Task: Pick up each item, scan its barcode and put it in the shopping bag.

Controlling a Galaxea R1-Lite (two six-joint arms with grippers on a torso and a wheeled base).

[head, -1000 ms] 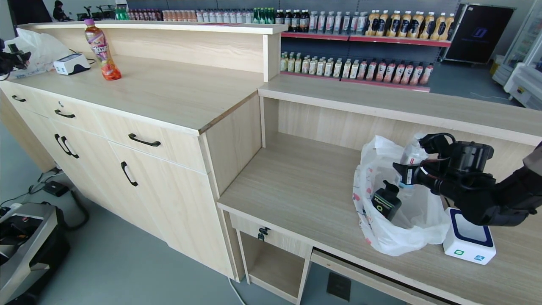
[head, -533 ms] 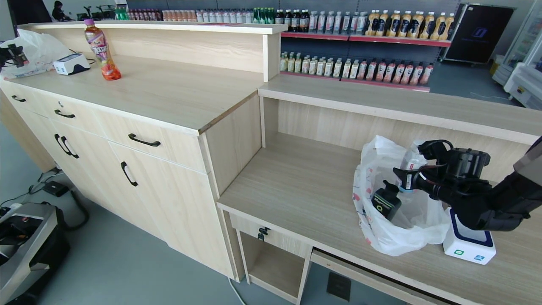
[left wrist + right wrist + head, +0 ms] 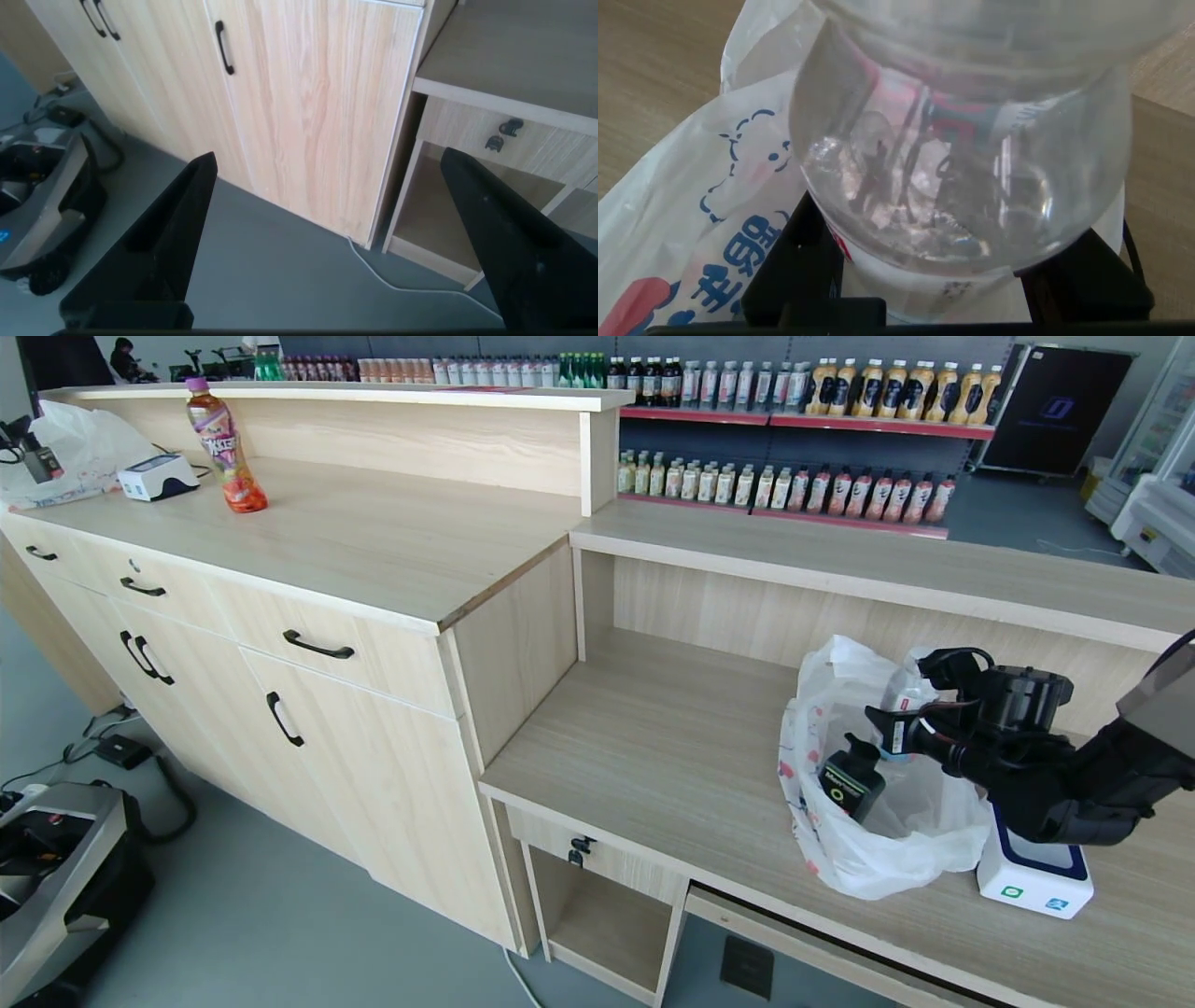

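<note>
Right tool (image 3: 894, 733) clamps a clear bottle (image 3: 904, 693) at the mouth of the white shopping bag (image 3: 868, 863) on the bench (image 3: 653, 737), its fingers partly covering that bottle, while the left tool (image 3: 327, 159) hangs spread wide over the floor (image 3: 280, 280).

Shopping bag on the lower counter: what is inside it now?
A dark item with a green mark sits inside the shopping bag. The right gripper holds a clear bottle at the bag's mouth. The white plastic hides the bottom.
</note>
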